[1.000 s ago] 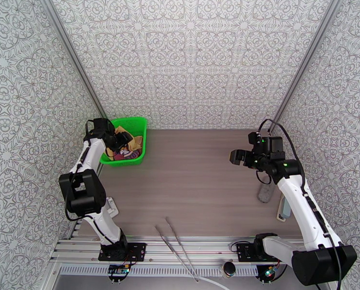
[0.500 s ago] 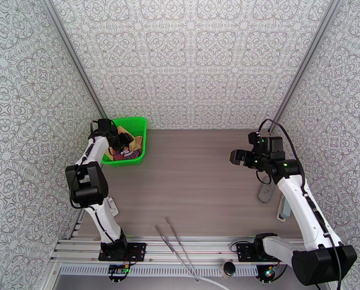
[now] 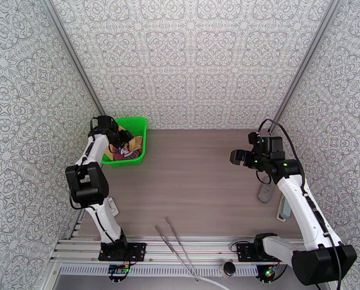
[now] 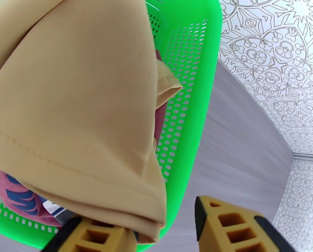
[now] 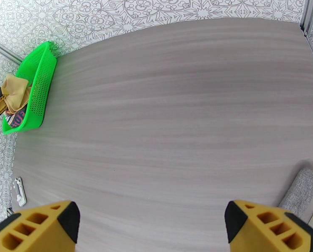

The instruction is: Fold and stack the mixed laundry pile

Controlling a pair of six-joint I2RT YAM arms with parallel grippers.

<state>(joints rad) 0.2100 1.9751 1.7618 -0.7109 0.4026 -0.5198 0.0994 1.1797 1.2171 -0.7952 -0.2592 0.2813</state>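
Note:
A bright green mesh basket (image 3: 137, 123) at the table's far left holds the laundry pile. The tan cloth (image 4: 72, 101) lies on top, bunched high, and shows again as tan cloth (image 5: 15, 91) and tan cloth (image 3: 135, 141). Under it lies the maroon tank top (image 4: 13, 190) with navy print, mostly covered. My left gripper (image 4: 162, 225) hovers over the basket (image 4: 198, 80). Its jaws are partly open, and a corner of the tan cloth hangs against the left finger (image 4: 93, 240) with a gap to the other. My right gripper (image 5: 152, 215) stands wide open above bare table, seen too at right gripper (image 3: 234, 157).
A grey padded block (image 3: 266, 192) lies by the right wall, with a white-and-blue object (image 3: 283, 209) just nearer. A small white part (image 3: 111, 206) sits by the left arm. Two thin rods (image 3: 172, 240) cross the front edge. The patterned walls close in on three sides.
My left arm has shifted only slightly, and its gripper is still over the basket. The right arm has not moved.

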